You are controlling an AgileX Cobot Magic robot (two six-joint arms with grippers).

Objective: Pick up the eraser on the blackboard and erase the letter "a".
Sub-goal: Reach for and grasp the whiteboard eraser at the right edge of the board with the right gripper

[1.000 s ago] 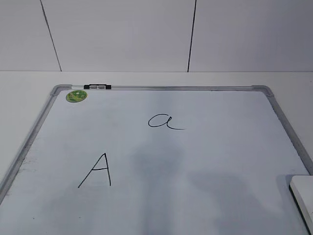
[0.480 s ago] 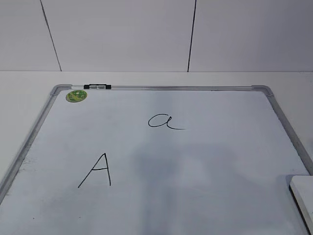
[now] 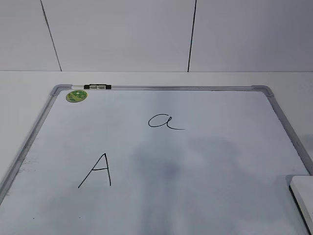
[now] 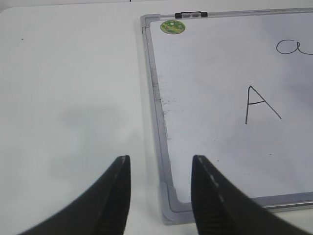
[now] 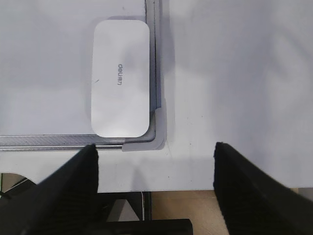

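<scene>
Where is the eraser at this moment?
The eraser lies on the blackboard in its near right corner, beside the frame, seen in the right wrist view.

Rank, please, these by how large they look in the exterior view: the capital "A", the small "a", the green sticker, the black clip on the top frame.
1. Capital "A", the largest, though it is also nearest to the camera.
2. Letter "a".
3. Black clip and green sticker: about alike; the clip is longer, the sticker is taller. I would not rank them.

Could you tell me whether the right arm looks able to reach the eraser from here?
Probably yes: the eraser lies uncovered in the board's corner, nothing lies between it and the open right end effector.
</scene>
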